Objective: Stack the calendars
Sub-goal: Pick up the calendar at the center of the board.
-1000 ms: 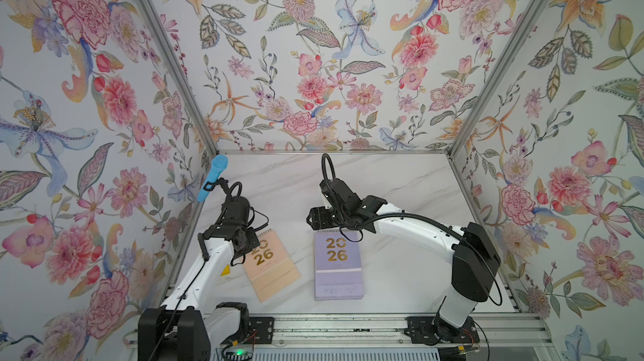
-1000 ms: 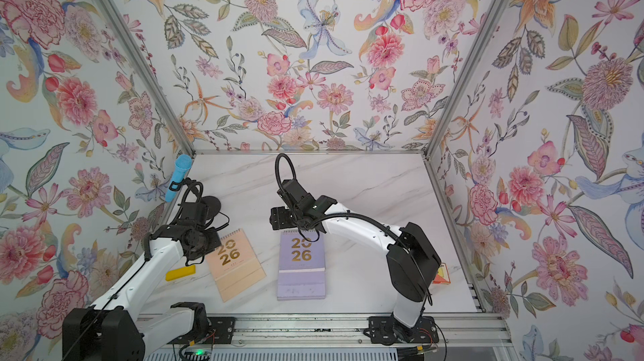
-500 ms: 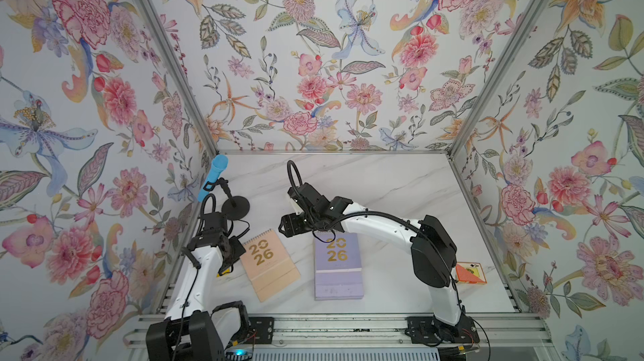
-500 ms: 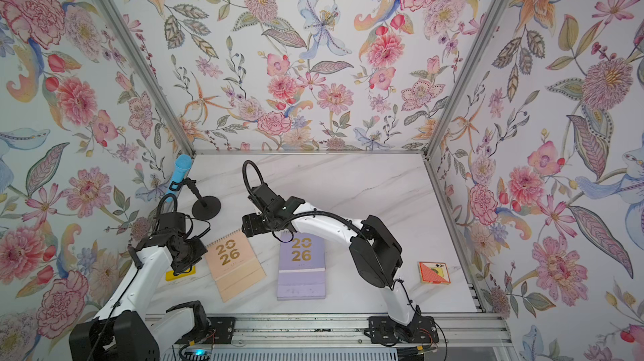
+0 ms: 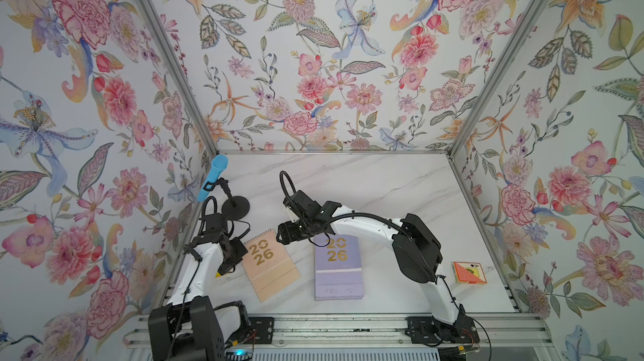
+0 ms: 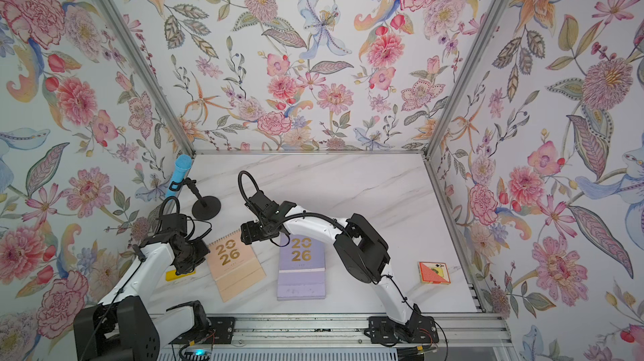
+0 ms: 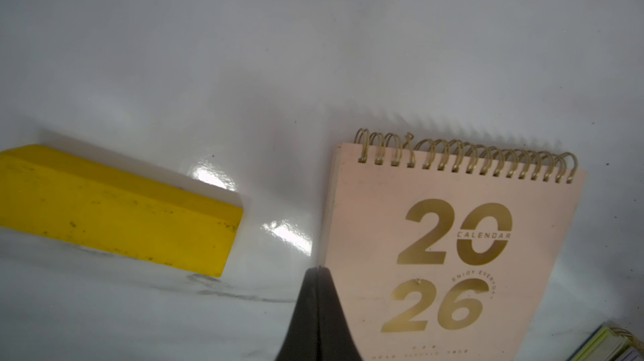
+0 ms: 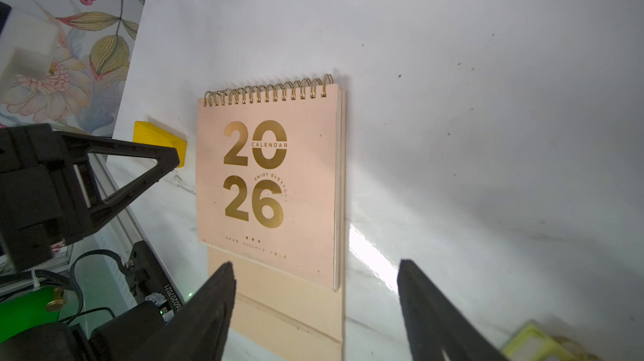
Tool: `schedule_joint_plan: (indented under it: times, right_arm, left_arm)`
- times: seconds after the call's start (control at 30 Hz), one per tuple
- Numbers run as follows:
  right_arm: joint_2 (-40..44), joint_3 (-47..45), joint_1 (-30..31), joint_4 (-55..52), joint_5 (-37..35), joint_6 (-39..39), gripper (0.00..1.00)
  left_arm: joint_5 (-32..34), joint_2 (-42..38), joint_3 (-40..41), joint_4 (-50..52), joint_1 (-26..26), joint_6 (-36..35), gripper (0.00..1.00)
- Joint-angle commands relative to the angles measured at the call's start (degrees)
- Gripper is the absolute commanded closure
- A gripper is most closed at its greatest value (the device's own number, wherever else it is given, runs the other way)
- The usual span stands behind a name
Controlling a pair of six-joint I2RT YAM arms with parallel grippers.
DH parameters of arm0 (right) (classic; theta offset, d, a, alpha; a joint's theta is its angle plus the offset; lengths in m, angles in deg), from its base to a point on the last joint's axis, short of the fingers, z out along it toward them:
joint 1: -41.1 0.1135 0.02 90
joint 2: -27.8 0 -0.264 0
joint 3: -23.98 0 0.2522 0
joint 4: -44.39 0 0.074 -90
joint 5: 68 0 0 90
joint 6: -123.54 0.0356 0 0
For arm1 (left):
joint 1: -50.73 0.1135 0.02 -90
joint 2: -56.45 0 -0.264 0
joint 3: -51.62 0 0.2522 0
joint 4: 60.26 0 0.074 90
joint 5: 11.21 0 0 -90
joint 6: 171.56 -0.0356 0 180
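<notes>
- There it is: gold "2026", with "20" set above "26", on the cover of the peach calendar (image 8: 268, 174).
- Across the zero runs a narrow band reading "CALENDAR".
- Tiny capitals curve round the 6: "ENJOY EVERYDAY".
- At the cover's foot, under three little diamonds, sits a fine gold line where only "DAYS" comes through.
- On the lavender calendar (image 5: 337, 265), both top views show gold "2026" again, its "20" partly behind a cable.
- The orange-red card box (image 5: 467, 272) carries a small dark mark, too small to read.
- A white number runs along a black housing (image 8: 150, 293), but the digits are unclear.
</notes>
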Motion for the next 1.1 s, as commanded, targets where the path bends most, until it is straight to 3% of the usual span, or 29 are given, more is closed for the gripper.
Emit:
schedule_joint_plan:
  times: [0.0, 0.87, 1.07]
  right_arm:
    - [-2.0, 2.2, -0.5, -1.0, 1.2, 0.5, 0.26]
    - [-12.4, 8.9, -1.0, -0.9, 8.0, 2.4, 0.26]
    - [-14.2, 10.3, -1.0, -0.7, 10.8, 3.4, 0.27]
  left_arm:
    - [-0.4, 1.2, 1.6, -1.9, 0.6, 1.2, 1.00]
    - [-2.6, 4.9, 5.3, -9.5, 0.3, 4.5, 1.00]
    - [-2.8, 6.0, 5.6, -10.0, -1.8, 4.6, 1.00]
